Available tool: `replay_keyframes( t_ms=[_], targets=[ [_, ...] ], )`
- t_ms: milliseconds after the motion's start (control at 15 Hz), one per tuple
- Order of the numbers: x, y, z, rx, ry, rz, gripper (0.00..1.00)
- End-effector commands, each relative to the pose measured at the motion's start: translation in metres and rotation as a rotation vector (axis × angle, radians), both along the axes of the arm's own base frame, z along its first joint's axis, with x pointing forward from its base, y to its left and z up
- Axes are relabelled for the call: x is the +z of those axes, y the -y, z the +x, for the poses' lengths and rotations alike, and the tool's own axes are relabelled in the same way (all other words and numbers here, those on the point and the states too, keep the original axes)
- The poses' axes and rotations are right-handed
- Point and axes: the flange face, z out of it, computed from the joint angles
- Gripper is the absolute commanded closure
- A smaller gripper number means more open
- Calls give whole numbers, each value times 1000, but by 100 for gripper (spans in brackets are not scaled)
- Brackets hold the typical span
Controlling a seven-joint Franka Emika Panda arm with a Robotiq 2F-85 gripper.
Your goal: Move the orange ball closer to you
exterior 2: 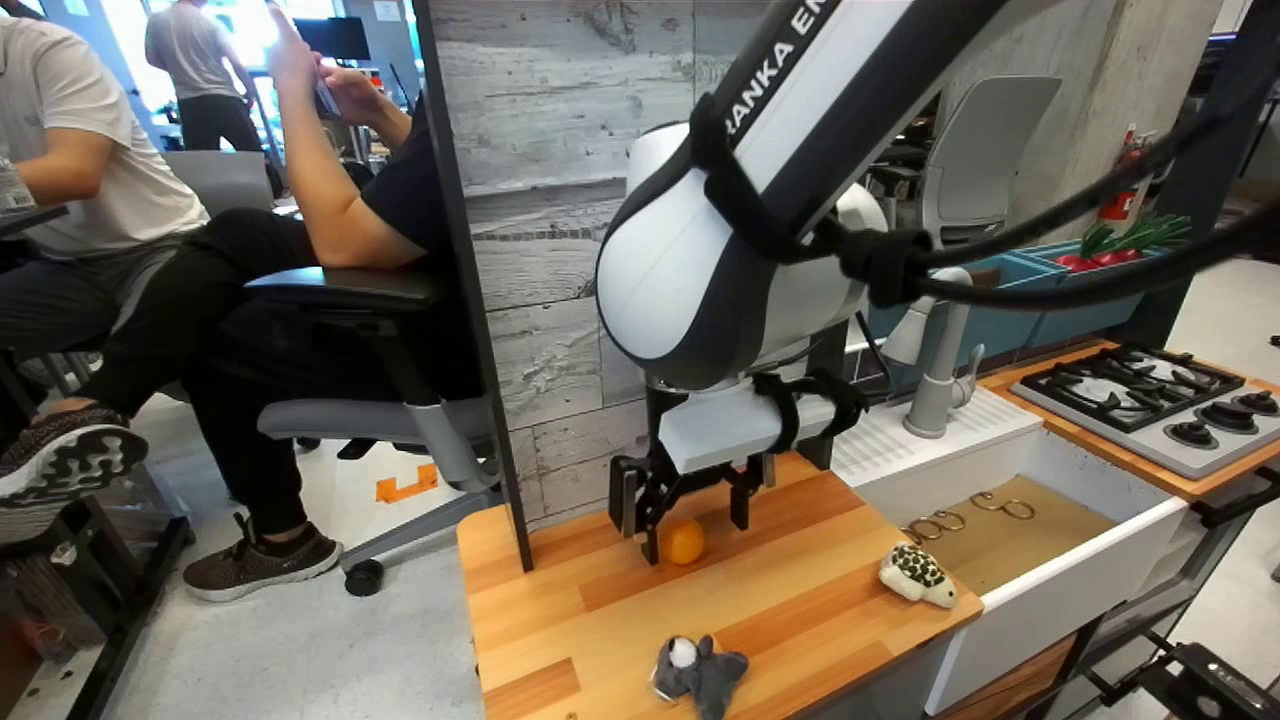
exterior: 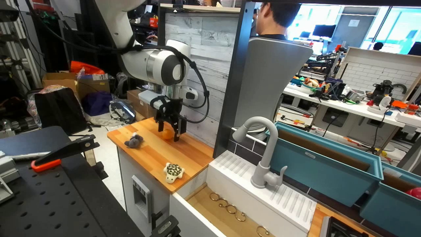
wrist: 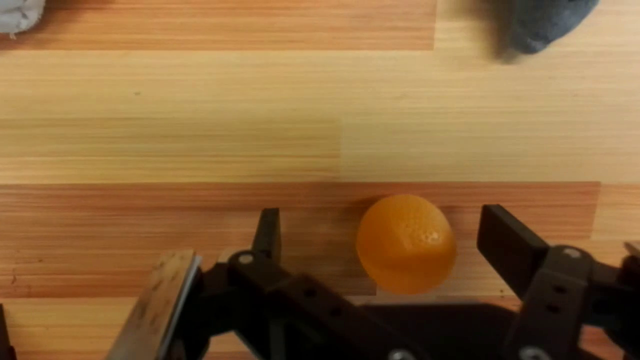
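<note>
OK, hand (wrist: 382, 227) is spread wide, tips down, nothing gripped. Orange ball (wrist: 406, 245) sits on the table (exterior 2: 780, 590) between the fingers (wrist: 510, 247); wrist view shows a gap either side, much tighter at one finger. Main risk: closing off-centre. Nearer finger would hit first, shove the ball, and it could roll before the grip sets. Can't tell if the tips are low enough; catch it above the middle and it'll likely slip out. Grey plush (exterior 2: 700, 672) and toy turtle (exterior: 173, 172) lie well apart from it, near the table edge. Let go there without settling it and a round thing could roll right off.
</note>
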Motion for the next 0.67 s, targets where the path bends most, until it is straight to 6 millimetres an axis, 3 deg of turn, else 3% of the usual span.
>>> replay_keyframes(
  t_ms=[0,67,533,600],
  targets=[
    [-6,-7,10,31,-5,-13,25],
    [-7,-10,11,33,-4,-8,26],
    [-5,-26,5,62,-18,-23,80],
    [-3,-27,4,68,-15,-29,81]
  ],
)
